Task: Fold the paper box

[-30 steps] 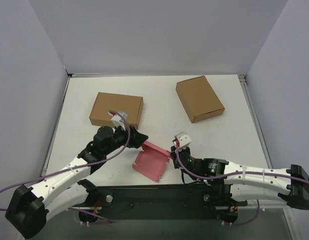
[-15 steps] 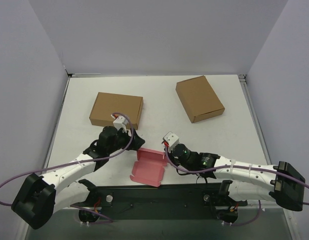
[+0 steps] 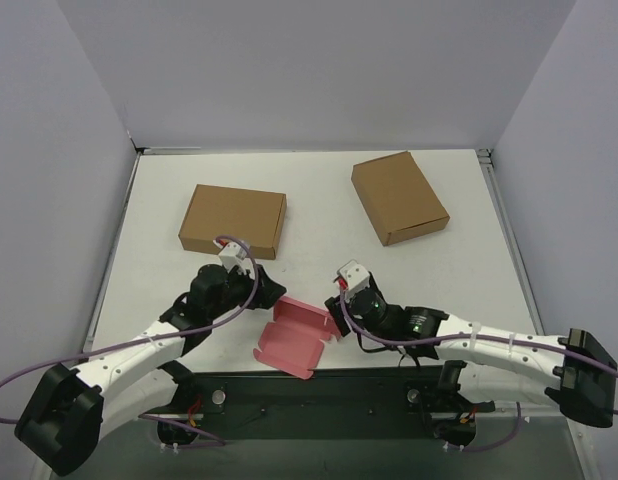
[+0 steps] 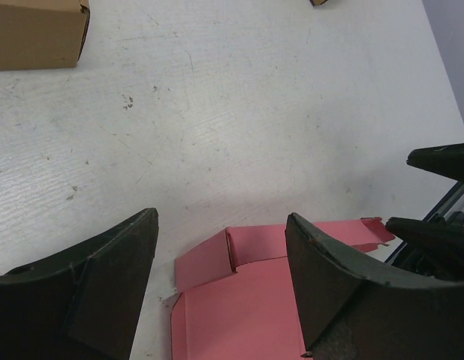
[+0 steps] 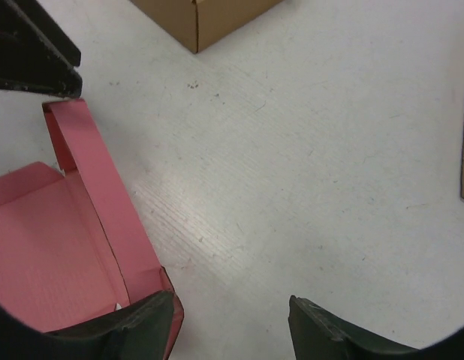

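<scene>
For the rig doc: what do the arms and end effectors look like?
Left arm, right arm: white shells, black joints and bases, a purple cable along each, white camera block at the wrist. Left end effector, right end effector: two black wedge fingers.

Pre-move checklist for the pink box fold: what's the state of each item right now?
1. Left end effector open, empty: ok.
2. Right end effector open, empty: ok.
3. Paper box close to both end effectors: ok.
4. Box folded shut: not ok, side walls up, top open.
5. Left brown box and right brown box apart from it: ok.
6. Box wholly on the table: cannot tell, its near corner is at the edge.
</scene>
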{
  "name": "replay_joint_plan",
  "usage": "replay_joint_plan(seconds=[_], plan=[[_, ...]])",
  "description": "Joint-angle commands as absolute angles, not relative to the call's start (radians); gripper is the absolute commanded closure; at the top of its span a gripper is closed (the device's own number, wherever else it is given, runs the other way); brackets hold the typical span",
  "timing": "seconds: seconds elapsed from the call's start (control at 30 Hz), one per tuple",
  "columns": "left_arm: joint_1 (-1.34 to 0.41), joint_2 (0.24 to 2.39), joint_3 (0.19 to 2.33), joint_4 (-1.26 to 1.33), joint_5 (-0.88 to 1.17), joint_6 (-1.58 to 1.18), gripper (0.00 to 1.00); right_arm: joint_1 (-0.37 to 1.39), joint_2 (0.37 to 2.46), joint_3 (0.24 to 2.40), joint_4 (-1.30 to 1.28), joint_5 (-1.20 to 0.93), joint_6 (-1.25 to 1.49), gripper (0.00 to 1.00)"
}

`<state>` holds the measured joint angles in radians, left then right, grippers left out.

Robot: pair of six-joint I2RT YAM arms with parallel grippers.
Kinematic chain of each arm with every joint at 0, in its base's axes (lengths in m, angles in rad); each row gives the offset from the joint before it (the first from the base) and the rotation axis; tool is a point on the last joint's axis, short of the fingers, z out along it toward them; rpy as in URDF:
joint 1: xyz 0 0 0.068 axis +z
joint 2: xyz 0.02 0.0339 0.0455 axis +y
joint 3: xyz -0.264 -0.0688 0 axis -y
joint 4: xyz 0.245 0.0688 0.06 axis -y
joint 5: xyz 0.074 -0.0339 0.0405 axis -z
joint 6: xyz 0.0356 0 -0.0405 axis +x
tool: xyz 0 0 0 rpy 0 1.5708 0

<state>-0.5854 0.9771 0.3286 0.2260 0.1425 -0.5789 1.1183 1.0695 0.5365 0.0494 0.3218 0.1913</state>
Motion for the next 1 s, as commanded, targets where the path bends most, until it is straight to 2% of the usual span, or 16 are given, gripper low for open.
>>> replay_joint_plan(seconds=[0.0,0.2,0.37,0.5,0.97], plan=[[-0.577,0.922,0.311,0.264,0.141,-0.624,0.22,1.118,0.953,0.575,-0.047,0.437,0.354,0.36],[-0.577,0.925,0.302,0.255,0.166,-0.633,0.22,1.152,0.885,0.666,-0.25,0.538,0.774,0.37],[-0.578,0.94,0.284,0.275,0.187,-0.652,0.24,1.225,0.894,0.644,-0.213,0.537,1.098,0.4],[-0.578,0.945,0.272,0.304,0.19,-0.655,0.27,1.249,0.949,0.626,-0.153,0.511,1.196,0.41],[-0.577,0.968,0.265,0.34,0.19,-0.649,0.36,1.213,1.086,0.617,-0.04,0.454,1.244,0.46]])
